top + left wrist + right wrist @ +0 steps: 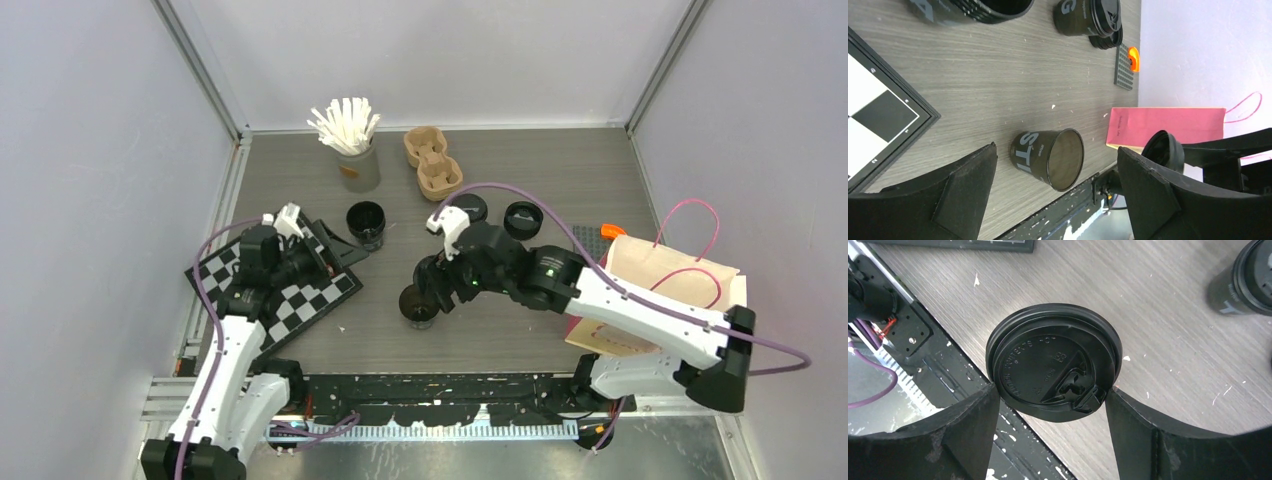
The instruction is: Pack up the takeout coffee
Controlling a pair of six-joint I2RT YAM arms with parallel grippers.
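Observation:
An open black paper cup [414, 306] with pale lettering stands near the table's front edge; it also shows in the left wrist view [1048, 159]. My right gripper [434, 283] is shut on a round black lid [1054, 360] and holds it just above that cup, which the lid hides in the right wrist view. The lid also shows in the left wrist view [1163, 150]. My left gripper [1056, 149] is open and empty over the checkerboard's edge, well left of the cup. A second open cup [366, 222], a lidded cup [468, 208] and a loose lid [523, 218] stand farther back.
A checkerboard [300, 300] lies at the left under my left arm. A brown pulp carrier [432, 160] and a grey cup of white sticks [352, 150] stand at the back. A paper bag [660, 285] with pink handles lies at the right, beside a grey plate [590, 242] with an orange piece.

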